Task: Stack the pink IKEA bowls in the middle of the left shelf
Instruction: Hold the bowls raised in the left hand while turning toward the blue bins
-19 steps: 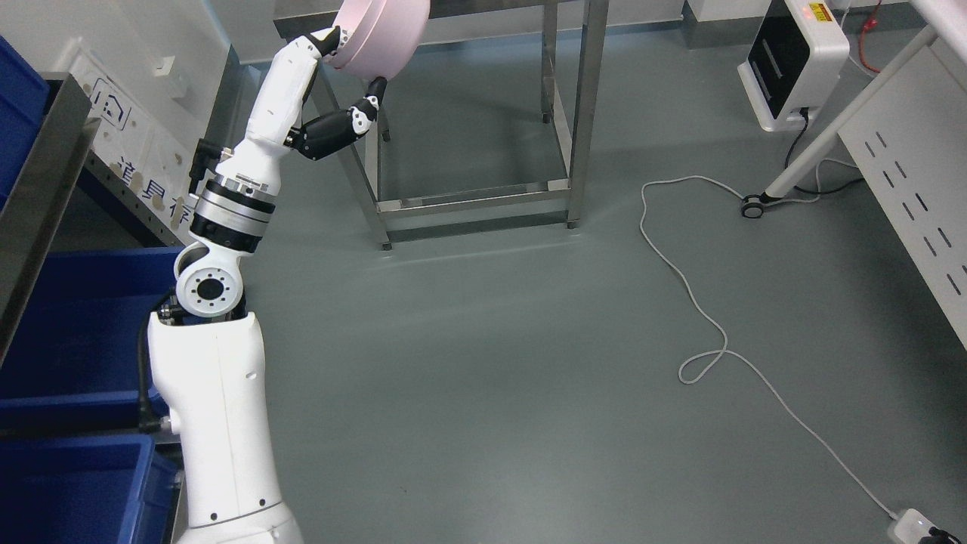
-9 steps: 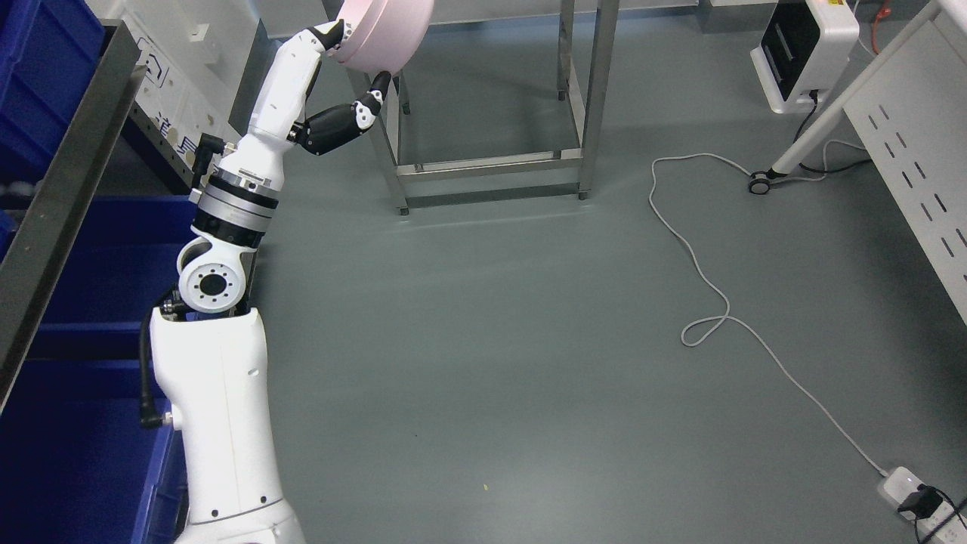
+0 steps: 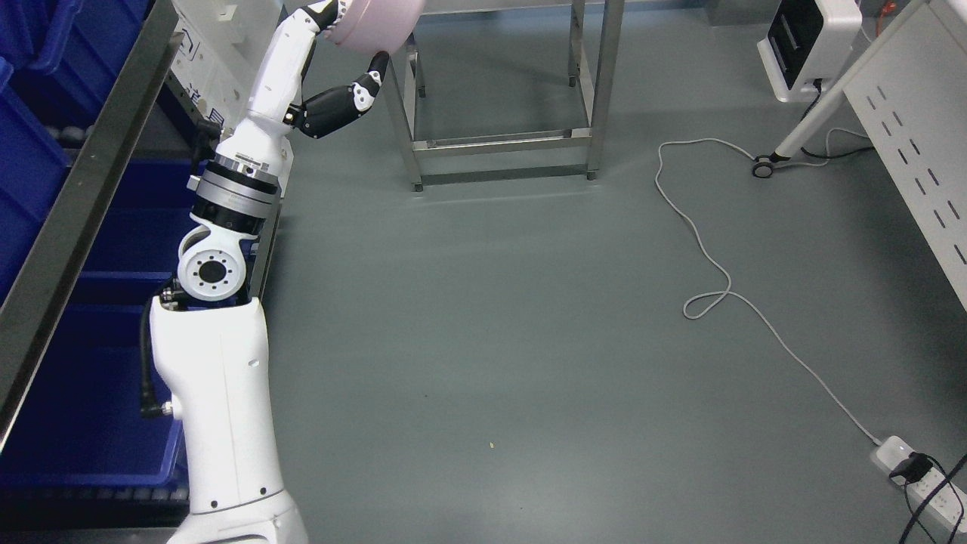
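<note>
Our left robot hand (image 3: 344, 45) sits at about eleven o'clock in the head view, at the top edge, grasping a pink bowl (image 3: 374, 23): one dark fingertip presses the bowl's underside from below while the upper fingers hook its near rim. The bowl is tilted, partly cut off by the top of the frame, and held in the air in front of a steel table frame (image 3: 498, 143) at twelve o'clock. Our white left arm (image 3: 227, 317) runs down from the hand to seven o'clock. At nine o'clock the shelf rail (image 3: 75, 204) slants along the left edge, with blue bins (image 3: 45, 423) behind and below it. A white cable (image 3: 702, 249) loops across the grey floor (image 3: 491, 340) at three o'clock, ending in a power strip (image 3: 910, 465) at four o'clock. Our right hand is out of view. We judge that we are in the carrying step, bowl in hand and not yet at the shelf. The next move calls for turning toward nine o'clock, finding the middle level, which we cannot see from here, and levelling the bowl before setting it down onto any bowl already there.
</note>
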### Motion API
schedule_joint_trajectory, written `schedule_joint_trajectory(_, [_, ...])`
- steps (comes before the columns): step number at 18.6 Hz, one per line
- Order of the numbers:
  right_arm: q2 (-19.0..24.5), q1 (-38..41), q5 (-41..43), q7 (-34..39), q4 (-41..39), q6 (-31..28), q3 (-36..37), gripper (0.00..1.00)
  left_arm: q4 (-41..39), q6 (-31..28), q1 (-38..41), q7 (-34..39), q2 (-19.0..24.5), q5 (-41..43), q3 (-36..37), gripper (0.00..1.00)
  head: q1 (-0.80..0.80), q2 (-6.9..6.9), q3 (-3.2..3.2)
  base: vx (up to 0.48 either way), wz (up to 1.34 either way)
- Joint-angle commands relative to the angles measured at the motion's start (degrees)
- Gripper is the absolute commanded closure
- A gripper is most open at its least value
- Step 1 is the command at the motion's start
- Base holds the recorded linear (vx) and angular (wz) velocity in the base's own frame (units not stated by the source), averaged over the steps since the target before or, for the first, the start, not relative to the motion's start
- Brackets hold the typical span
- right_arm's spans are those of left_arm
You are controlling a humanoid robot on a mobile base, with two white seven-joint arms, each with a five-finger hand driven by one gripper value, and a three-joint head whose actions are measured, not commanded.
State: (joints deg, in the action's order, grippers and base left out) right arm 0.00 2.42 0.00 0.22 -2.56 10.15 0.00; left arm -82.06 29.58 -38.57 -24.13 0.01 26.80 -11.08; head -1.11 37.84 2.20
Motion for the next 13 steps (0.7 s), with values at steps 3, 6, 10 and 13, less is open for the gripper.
schedule_joint_trajectory(3, [-1.0,0.0,-0.4,0.0,0.0,0.0,0.6,0.0,0.1,0.0,-0.4,0.3,1.0,-0.3,1.5,0.93,0.0,0.0,0.0,-0.054,0.17])
schedule_joint_trajectory(6, [-1.0,0.0,-0.4,0.0,0.0,0.0,0.6,0.0,0.1,0.0,-0.4,0.6,1.0,-0.3,1.6,0.93,0.0,0.0,0.0,-0.077,0.05])
schedule_joint_trajectory(10, [-1.0,0.0,-0.4,0.0,0.0,0.0,0.6,0.0,0.0,0.0,-0.5,0.6,1.0,-0.3,1.7,0.93,0.0,0.0,0.0,-0.152,0.01])
schedule_joint_trajectory(13, [-1.0,0.0,-0.4,0.0,0.0,0.0,0.6,0.0,0.0,0.0,-0.5,0.6,1.0,-0.3,1.7,0.93,0.0,0.0,0.0,-0.198,0.01])
